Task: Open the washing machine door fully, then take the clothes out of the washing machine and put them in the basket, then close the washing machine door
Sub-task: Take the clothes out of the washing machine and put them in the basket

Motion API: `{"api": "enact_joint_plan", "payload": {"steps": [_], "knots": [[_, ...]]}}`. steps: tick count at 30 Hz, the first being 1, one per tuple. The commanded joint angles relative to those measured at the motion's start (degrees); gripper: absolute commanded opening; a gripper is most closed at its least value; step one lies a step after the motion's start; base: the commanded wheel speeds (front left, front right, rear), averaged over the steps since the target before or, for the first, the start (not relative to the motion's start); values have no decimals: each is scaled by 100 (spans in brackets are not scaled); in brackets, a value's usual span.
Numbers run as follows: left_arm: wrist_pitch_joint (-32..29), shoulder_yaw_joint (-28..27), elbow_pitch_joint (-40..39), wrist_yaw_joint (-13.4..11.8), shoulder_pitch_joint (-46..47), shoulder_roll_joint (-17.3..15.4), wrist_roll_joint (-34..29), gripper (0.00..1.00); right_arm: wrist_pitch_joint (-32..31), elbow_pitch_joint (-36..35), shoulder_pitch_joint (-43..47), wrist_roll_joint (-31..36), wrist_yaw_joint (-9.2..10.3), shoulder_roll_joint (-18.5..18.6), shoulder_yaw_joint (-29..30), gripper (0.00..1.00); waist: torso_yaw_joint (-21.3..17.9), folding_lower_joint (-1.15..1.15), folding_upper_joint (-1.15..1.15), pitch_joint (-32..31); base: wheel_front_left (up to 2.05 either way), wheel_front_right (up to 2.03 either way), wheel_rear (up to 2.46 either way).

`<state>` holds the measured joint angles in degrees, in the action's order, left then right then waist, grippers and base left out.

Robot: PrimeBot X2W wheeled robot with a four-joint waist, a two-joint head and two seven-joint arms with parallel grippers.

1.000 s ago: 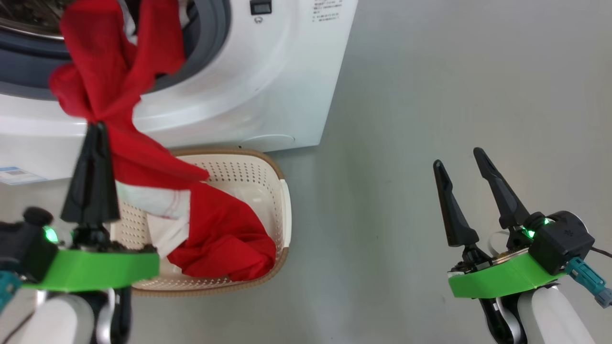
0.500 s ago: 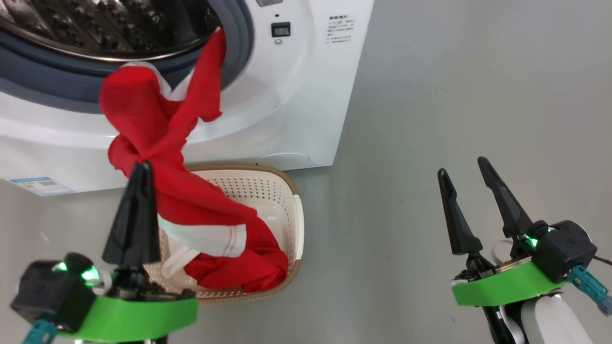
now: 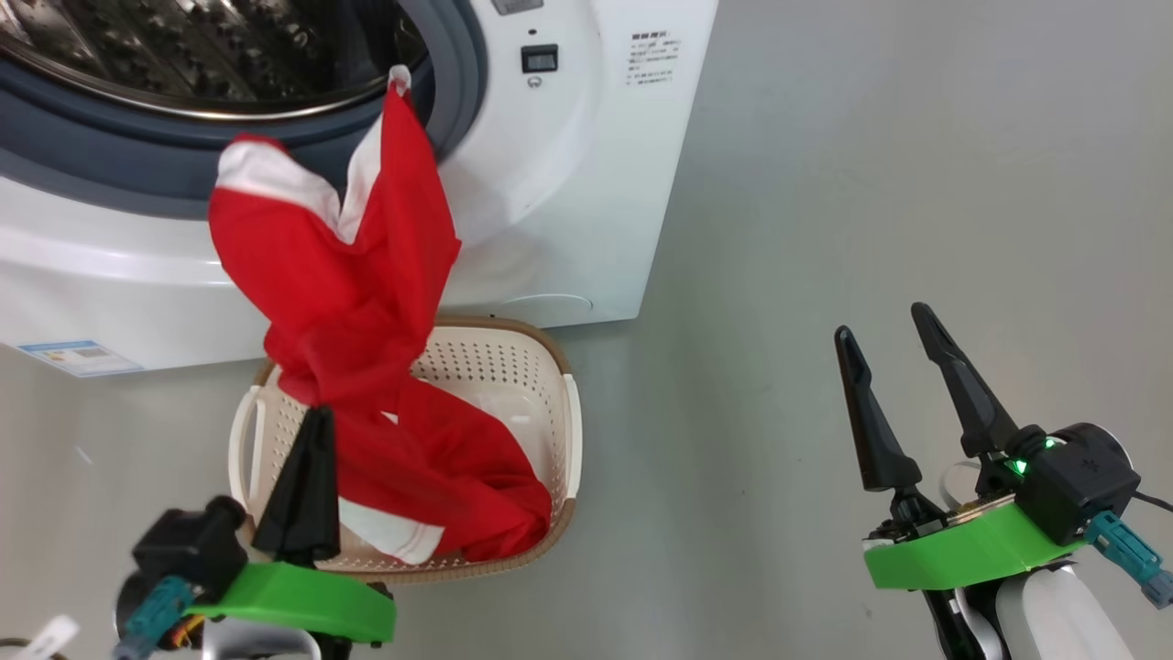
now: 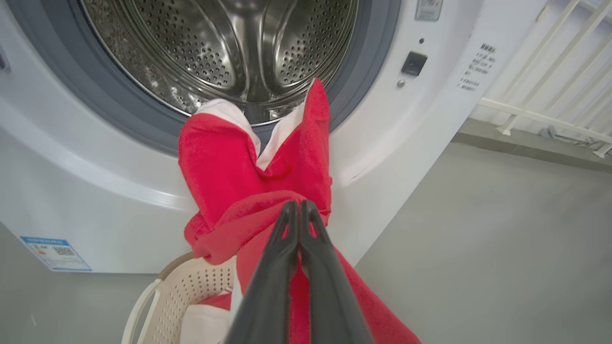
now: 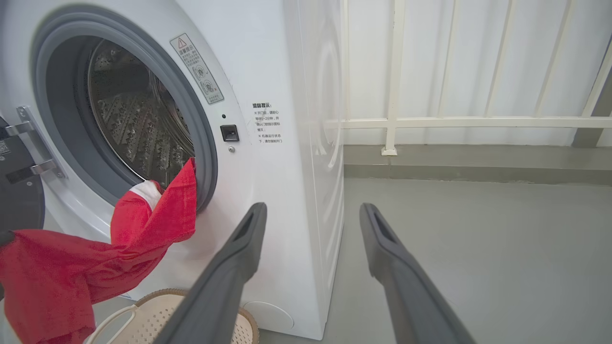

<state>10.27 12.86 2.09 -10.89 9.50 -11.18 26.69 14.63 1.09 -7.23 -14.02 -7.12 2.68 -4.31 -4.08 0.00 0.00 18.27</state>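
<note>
Red clothes (image 3: 348,302) hang from left tool (image 3: 319,417), clamped shut on the bunch. Long axis approx 12-to-6 o'clock: top tip by the washing machine (image 3: 568,183) gasket (image 4: 119,117), lower end already in basket (image 3: 570,431), right under tool. Drum (image 4: 229,43) looks empty otherwise. Right tool (image 3: 880,321) spread wide, holding nothing, well apart at 3 o'clock; left arm nearer.

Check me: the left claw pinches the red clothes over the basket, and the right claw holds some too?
No: the right gripper is open and empty, as the head view shows. The left gripper does pinch the clothes over the basket.
</note>
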Motion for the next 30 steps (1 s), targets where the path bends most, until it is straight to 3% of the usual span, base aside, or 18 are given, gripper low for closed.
{"api": "enact_joint_plan", "payload": {"steps": [1, 15, 30], "knots": [[128, -189, 332, 113, 252, 0, 74, 0, 37, -154, -5, 43, -36, 20, -127, 100, -41, 0, 0, 57, 0, 0, 0], [465, -377, 3656, 705, 1670, 300, 153, 0, 37, -111, -155, 42, -36, 20, -222, 100, -211, 0, 0, 423, 0, 0, 0], [472, -858, 5465, 926, 2563, 450, -145, 0, 37, -92, -382, 0, -36, 20, -421, 100, -484, 0, 0, 1068, 0, 0, 0]]}}
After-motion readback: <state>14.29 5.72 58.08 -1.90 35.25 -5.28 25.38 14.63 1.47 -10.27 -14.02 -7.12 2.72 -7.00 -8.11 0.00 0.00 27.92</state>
